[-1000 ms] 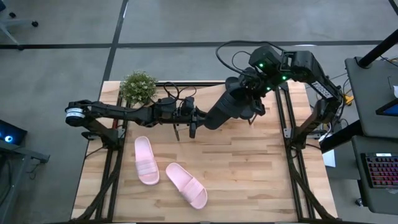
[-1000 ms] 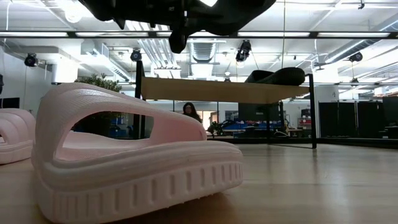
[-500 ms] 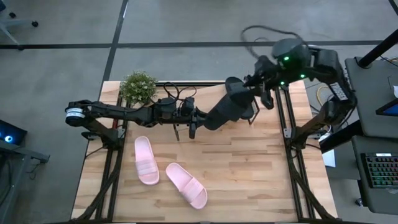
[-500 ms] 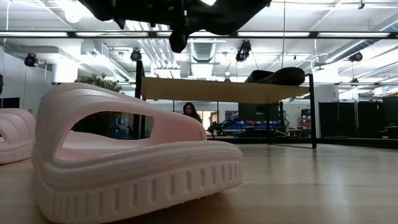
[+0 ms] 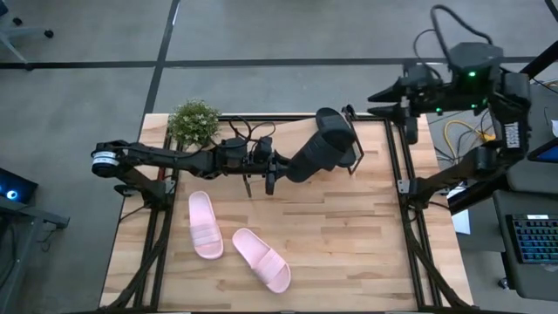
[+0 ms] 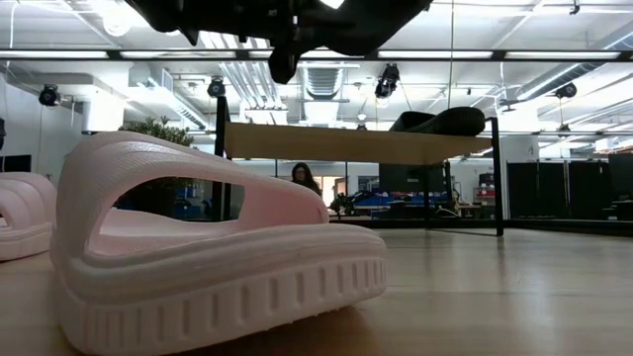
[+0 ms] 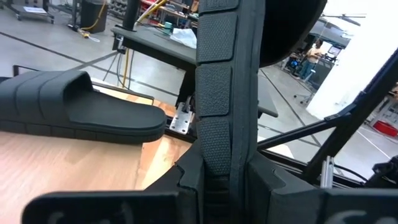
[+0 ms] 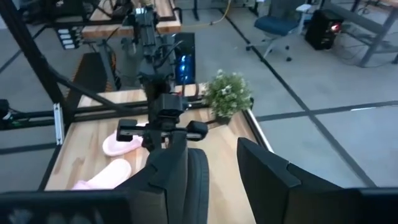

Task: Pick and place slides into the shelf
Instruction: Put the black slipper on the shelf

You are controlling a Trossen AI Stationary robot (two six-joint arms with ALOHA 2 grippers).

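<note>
My left gripper [image 5: 277, 166] reaches from the table's left to its middle and is shut on a black slide [image 5: 309, 155], which it holds in the air on its edge. A second black slide [image 5: 336, 131] lies sole-down on the shelf [image 6: 346, 143] toward its right end, and also shows in the left wrist view [image 7: 81, 112]. Two pale pink slides [image 5: 206, 225] [image 5: 261, 260] rest on their soles on the table's near left part. My right gripper [image 5: 377, 98] is open and hangs beyond the table's far right corner, touching nothing. My left gripper pinches the black slide's end nearest it [image 5: 288, 166] between its two fingers, coming level from the table's left. The slide stands on its side, with the sole's side edge facing the wrist camera. It is lifted clear and points right and toward the far edge.
A small potted plant [image 5: 193, 120] stands at the far left corner beside the shelf. Black frame rails [image 5: 403, 166] run along the table's right and left sides. One pink slide [image 6: 218, 257] fills the low view's foreground. Bare wood lies on the near right [image 5: 349, 244].
My right arm has drawn back from the black slide on the shelf, moving toward the table's right edge and up, and now sits past the far right corner. That slide stays on the shelf. My left gripper and its slide have kept still.
</note>
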